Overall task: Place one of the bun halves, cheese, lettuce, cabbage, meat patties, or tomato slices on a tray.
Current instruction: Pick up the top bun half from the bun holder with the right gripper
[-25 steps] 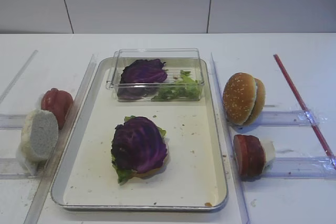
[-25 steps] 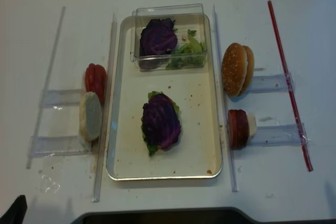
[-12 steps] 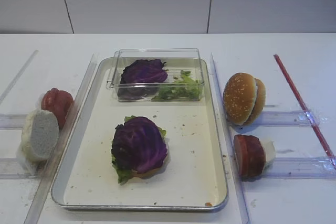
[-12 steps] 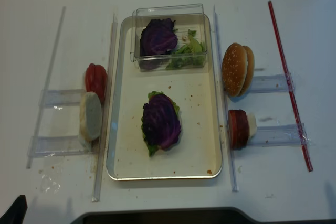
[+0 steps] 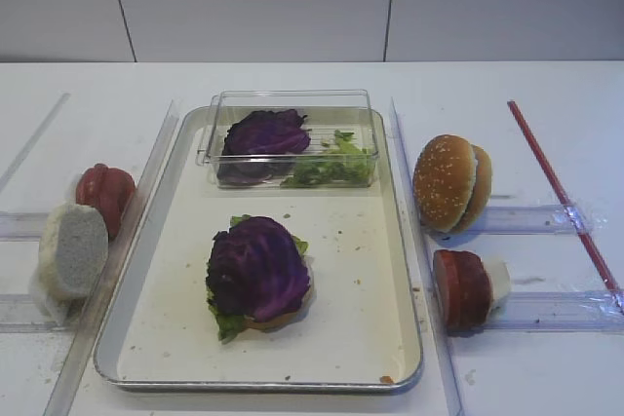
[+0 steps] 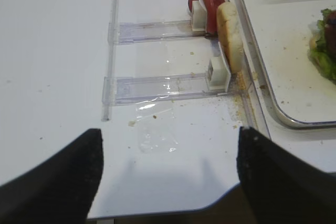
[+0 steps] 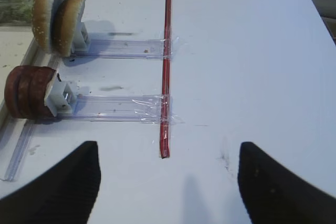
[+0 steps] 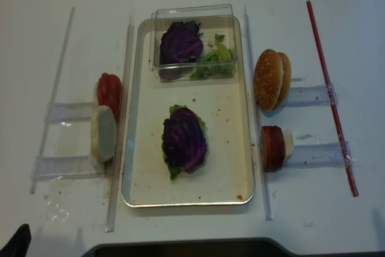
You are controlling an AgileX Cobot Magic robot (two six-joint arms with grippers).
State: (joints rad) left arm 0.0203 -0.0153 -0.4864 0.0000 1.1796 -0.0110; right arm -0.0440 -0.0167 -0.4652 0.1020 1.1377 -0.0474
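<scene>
Right gripper (image 7: 165, 182) hovering low centre of wrist frame, jaws wide, holding nothing. Meat patties (image 7: 29, 92) sitting left-centre, standing on edge beside tray (image 5: 405, 241) rim. Right arm nearer; holding still.

In the right wrist view only the two dark tips of the right tool (image 7: 165, 182) show, cut off by the bottom edge, and the tray (image 7: 10, 40) is clipped at the left edge. The left tool (image 6: 168, 177) is cut the same way, with the tray (image 6: 273, 103) running out on the right. On the tray, the cabbage (image 5: 255, 268) hides most of the lettuce (image 5: 226, 323) and whatever brown piece lies beneath.
</scene>
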